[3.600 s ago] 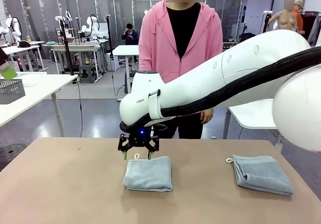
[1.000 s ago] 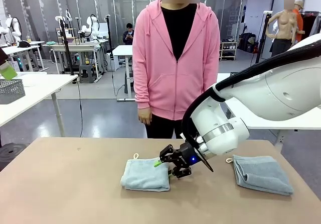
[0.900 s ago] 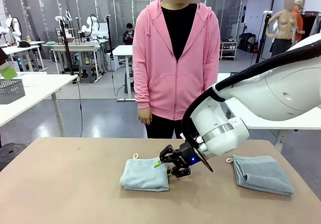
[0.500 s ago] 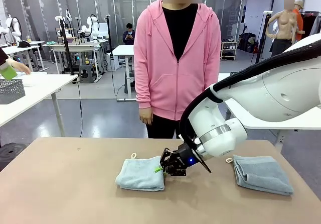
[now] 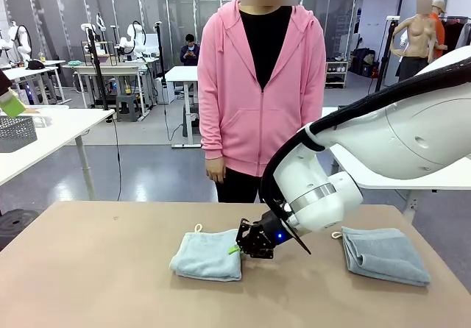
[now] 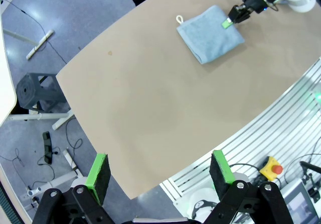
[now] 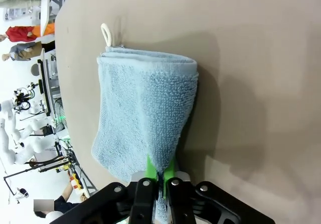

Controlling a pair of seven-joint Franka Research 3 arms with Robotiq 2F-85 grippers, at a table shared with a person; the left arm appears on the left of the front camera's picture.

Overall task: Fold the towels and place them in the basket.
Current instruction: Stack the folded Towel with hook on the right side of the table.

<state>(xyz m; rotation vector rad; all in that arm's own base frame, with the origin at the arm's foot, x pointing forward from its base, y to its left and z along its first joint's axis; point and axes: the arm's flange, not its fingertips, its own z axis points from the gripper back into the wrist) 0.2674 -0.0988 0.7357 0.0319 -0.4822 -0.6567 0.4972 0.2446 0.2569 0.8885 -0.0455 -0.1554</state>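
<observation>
Pinching only the right edge of the folded towel (image 5: 207, 255), the right hand (image 5: 237, 248) has its green pads (image 7: 159, 170) pressed together on a thin part of the cloth, low over the counter (image 5: 96, 269). This towel lies near the middle of the counter, its white loop (image 5: 197, 228) at about 11 o'clock from its centre. A second folded towel (image 5: 384, 254) rests well apart, at about 3 o'clock from the first one.

I think the grip is the weak point. So little cloth sits between the pads that a lift or a pull could let the edge slip out. If only the upper layers are caught, which I cannot tell, the fold may open and the towel would hang loose. Because the hold is at one side, the free part would probably sag and drag on the counter.

The left hand (image 6: 159, 170) hangs high above the counter with its pads wide apart and nothing between them.

No basket on this counter can be made out, so I cannot say where the towel should go. A mesh container (image 5: 16, 132) stands on another table at 9 o'clock, cut by the picture edge. How many layers the pads hold is hidden, and no label is readable on either towel.
</observation>
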